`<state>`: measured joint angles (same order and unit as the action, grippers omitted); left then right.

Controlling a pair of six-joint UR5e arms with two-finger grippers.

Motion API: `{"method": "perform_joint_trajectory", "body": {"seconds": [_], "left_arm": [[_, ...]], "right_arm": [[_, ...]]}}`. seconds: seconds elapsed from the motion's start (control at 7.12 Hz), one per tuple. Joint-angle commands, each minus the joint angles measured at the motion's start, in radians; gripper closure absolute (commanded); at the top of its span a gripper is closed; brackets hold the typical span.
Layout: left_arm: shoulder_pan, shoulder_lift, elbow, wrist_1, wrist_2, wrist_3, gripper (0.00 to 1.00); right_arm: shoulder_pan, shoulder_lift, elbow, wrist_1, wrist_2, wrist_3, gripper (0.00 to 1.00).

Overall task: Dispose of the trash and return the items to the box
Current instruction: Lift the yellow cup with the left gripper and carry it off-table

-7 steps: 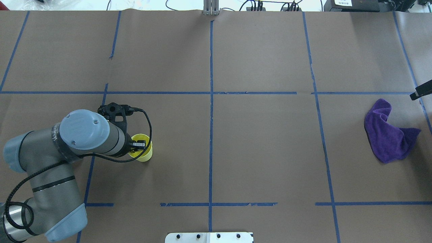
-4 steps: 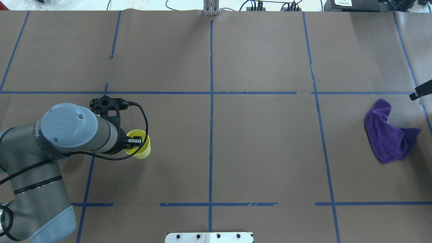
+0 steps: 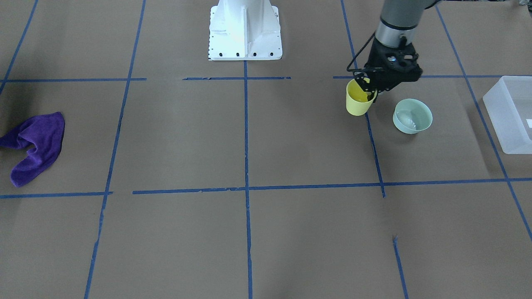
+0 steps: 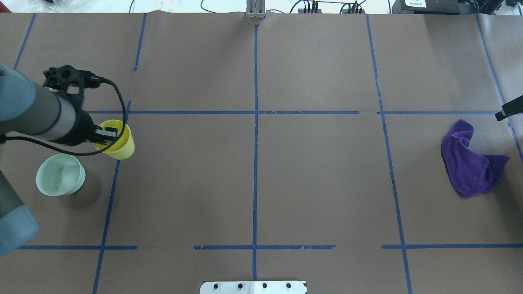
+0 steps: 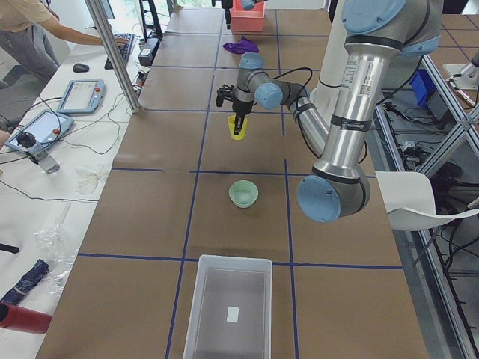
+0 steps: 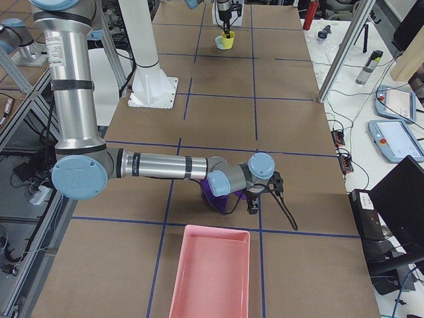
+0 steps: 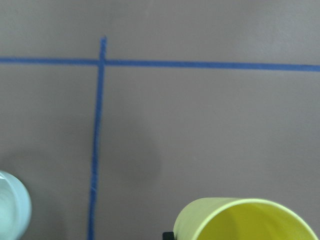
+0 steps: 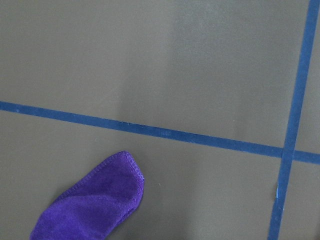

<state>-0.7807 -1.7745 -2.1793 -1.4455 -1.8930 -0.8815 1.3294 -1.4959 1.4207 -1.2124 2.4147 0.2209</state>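
Observation:
My left gripper (image 4: 105, 136) is shut on the near rim of the yellow cup (image 4: 121, 143), one finger inside it, and holds it upright a little above the table. The gripper (image 3: 368, 90) and cup (image 3: 357, 103) also show in the front view, and the cup's rim shows in the left wrist view (image 7: 250, 220). The mint-green bowl (image 4: 60, 174) stands on the table just beside the cup (image 3: 412, 116). The frosted-white box (image 3: 509, 114) lies further out past the bowl (image 5: 228, 307). My right gripper (image 6: 254, 202) hovers by the purple cloth; I cannot tell whether it is open.
A purple cloth (image 4: 470, 163) lies crumpled at the table's right end (image 8: 95, 205). A pink bin (image 6: 209, 275) stands beyond it at that end. The white robot base plate (image 3: 245, 37) sits at the near middle edge. Blue tape lines cross the brown table.
My left arm has carried the yellow cup to the left and farther from the robot, toward the box end. The mint-green bowl, hidden under the arm before, now shows.

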Motion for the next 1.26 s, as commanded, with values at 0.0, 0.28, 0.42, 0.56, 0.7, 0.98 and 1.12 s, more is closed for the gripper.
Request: {"method": "perform_joint_trajectory", "body": {"seconds": [0.0,0.28,0.42,0.56,0.7,0.98,1.12], "left_arm": [[-0.19,0.088,0.007,-0.006,-0.072,0.352,1.0],[-0.477,0.189,0.112,-0.069,-0.206,0.763,1.0],[-0.587,0.213,0.218,-0.12,-0.231,0.935,1.0],[-0.664,0.227,0.307,-0.168,-0.233,1.081,1.0],[-0.734,0.227,0.41,-0.206,-0.256,1.201,1.0],[-0.808,0.251,0.559,-0.281,-0.325,1.344,1.0],[-0.809,0.298,0.626,-0.408,-0.378,1.369,1.0]], "right_arm": [[-0.007,0.0,0.003,0.001,0.0,0.0,0.0],[-0.01,-0.001,-0.002,0.051,-0.003,0.003,0.0],[-0.012,-0.004,-0.002,0.063,-0.003,0.011,0.0],[-0.012,-0.004,-0.002,0.065,-0.005,0.009,0.0],[-0.013,-0.004,0.0,0.065,-0.003,0.009,0.0],[-0.013,-0.004,0.001,0.067,-0.005,0.009,0.0],[-0.018,-0.004,0.0,0.077,-0.005,0.008,0.0]]}}
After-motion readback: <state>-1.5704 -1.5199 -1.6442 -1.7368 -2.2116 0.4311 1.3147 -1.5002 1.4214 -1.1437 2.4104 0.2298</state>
